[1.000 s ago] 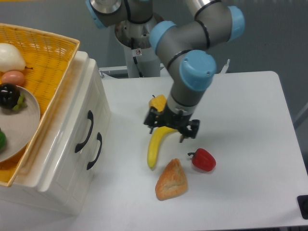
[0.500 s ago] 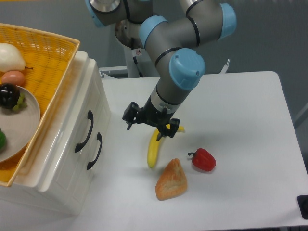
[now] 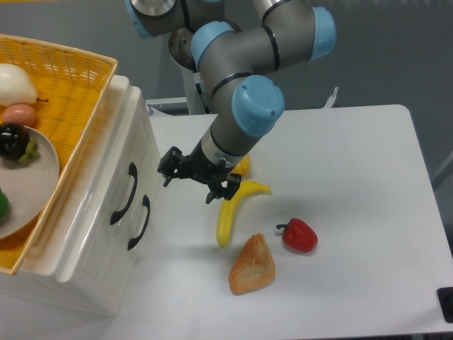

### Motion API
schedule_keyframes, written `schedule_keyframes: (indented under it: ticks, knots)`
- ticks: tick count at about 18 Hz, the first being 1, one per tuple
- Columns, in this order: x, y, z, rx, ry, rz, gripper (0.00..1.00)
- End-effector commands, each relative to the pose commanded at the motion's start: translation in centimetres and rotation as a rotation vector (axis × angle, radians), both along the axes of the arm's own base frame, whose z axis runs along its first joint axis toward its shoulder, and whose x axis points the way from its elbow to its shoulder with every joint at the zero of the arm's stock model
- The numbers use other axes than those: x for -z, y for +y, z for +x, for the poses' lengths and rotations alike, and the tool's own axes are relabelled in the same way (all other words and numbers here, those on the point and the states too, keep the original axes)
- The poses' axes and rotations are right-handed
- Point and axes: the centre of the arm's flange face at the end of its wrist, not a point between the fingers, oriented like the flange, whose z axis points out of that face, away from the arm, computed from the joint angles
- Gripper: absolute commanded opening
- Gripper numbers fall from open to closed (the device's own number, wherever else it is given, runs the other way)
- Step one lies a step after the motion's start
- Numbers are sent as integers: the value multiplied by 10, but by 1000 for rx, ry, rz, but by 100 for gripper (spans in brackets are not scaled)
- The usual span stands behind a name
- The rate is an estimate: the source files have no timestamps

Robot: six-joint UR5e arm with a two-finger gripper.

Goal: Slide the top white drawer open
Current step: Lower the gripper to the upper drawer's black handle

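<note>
Gripper hanging above the white table, near the cabinet front but apart from it; fingers spread, released, grasping nothing. One fingertip on the cabinet side, the other over bare table left of the banana.

Top white drawer at left of frame, shut flush with the cabinet front, its curved black handle untouched. Lower drawer front directly beneath, second black handle likewise untouched.

Yellow wicker basket resting on top of the cabinet, set back from its front edge. Inside: grey plate, white pear-shaped item, peach-coloured round item, dark grape-like cluster (a green object at the frame edge only partly visible, kind not determinable).

On table, right of the cabinet: banana lying lengthwise, stem end toward the arm; bread piece just beside the banana's near tip; red pepper just beside the bread, apart from the banana. Small yellow item behind the wrist, mostly hidden.

Arm reaching down from the rear mount, blue joint caps visible.
</note>
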Motion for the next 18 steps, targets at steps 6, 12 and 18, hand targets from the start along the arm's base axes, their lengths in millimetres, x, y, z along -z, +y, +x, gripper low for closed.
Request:
schedule_keyframes:
  ticks: [6,12,18]
  knots:
    - [-1,10,16,-24,-29,-3,94]
    - [-8,17,23,-29,-36,13,91]
    - [-6,21,32,-19,-39,8,89]
